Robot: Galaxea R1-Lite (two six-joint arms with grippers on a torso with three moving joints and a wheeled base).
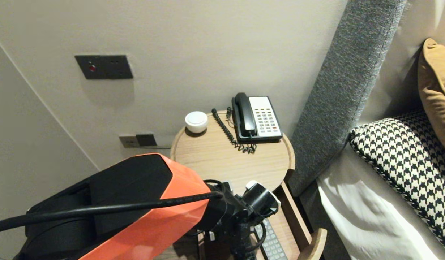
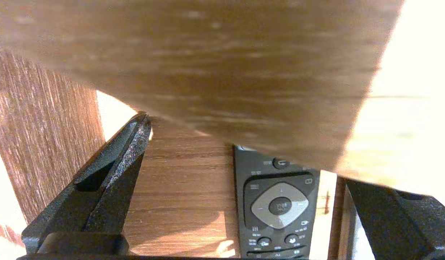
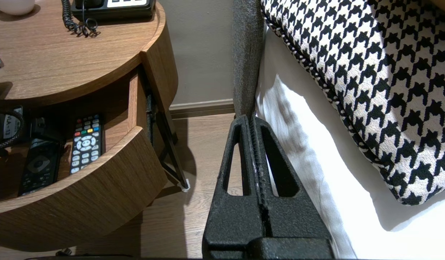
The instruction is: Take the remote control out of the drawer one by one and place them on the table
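Uneven, harsh light fills the room. The cup casts a short shadow on the surface. The drawer lies shaded inside, and glare washes out the left wrist view's edges.

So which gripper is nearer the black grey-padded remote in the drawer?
Left. The left gripper hovers open over the black remote inside the wooden drawer; the right gripper sits shut beside the bed.

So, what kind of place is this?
Probably a hotel bedroom: a bed with a houndstooth pillow, a bedside table carrying a corded phone, and remotes in its open drawer.
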